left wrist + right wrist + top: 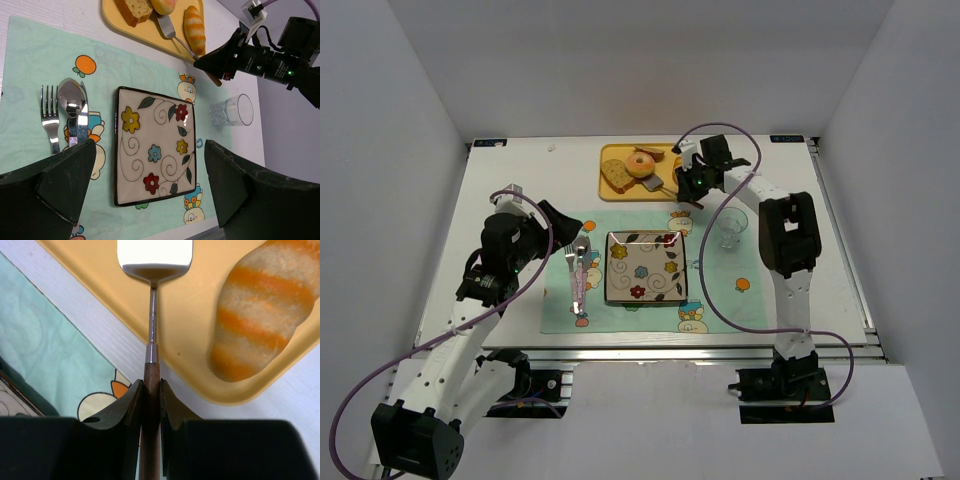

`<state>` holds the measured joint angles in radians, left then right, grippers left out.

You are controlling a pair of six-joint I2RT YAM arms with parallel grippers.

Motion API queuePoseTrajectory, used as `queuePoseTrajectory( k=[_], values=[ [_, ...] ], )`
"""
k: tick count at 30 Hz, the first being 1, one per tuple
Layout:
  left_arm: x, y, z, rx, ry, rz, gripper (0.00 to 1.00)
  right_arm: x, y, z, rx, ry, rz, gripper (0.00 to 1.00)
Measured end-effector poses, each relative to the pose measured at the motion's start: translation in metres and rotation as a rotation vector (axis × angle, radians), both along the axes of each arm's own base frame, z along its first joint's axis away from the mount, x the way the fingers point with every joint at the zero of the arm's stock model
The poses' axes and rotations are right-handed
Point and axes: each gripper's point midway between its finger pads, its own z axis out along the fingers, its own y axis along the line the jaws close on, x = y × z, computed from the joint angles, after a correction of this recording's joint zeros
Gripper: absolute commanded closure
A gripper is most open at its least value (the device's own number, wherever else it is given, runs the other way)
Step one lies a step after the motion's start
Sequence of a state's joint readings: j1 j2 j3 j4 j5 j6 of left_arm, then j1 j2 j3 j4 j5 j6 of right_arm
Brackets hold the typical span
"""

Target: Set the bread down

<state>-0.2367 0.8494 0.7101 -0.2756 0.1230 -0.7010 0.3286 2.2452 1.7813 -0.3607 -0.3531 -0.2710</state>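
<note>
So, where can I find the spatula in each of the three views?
Top external: spatula on the right part of the yellow tray, below the bagel.
Left wrist: top centre, handle running to the right end effector.
Right wrist: centre, handle clamped in the right end effector.
Shared landmark: the yellow tray.

**Tray at the Far Edge, Place Setting Nearer**

A yellow tray (620, 194) sits midway along the far edge of the desk (520, 170). It carries a toast slice (615, 176), a striped croissant (195, 29) and the blade of a wooden-handled spatula (154, 260). Nearer, a pale green placemat (720, 300) bears a floral square plate (646, 267). A fork (49, 117), spoon (70, 100) and knife (83, 120) lie on the plate's left, and a clear glass (729, 232) stands on its right.
</note>
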Motion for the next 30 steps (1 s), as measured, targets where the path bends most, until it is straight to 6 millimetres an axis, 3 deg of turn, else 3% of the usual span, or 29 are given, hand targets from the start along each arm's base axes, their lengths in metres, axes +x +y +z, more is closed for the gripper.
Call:
queuePoseTrajectory(
  k=[10, 21, 30],
  values=[
    [0.0, 0.0, 0.0, -0.006, 0.002, 0.0, 0.02, -0.004, -0.003, 0.028, 0.019, -0.088, -0.006, 1.0],
    [0.0, 0.0, 0.001, -0.007, 0.001, 0.001, 0.02, -0.004, -0.004, 0.034, 0.029, -0.122, -0.008, 1.0],
    [0.001, -0.001, 0.003, -0.009, -0.009, 0.001, 0.02, -0.028, -0.013, 0.061, 0.018, -0.176, 0.033, 1.0]
  ],
)
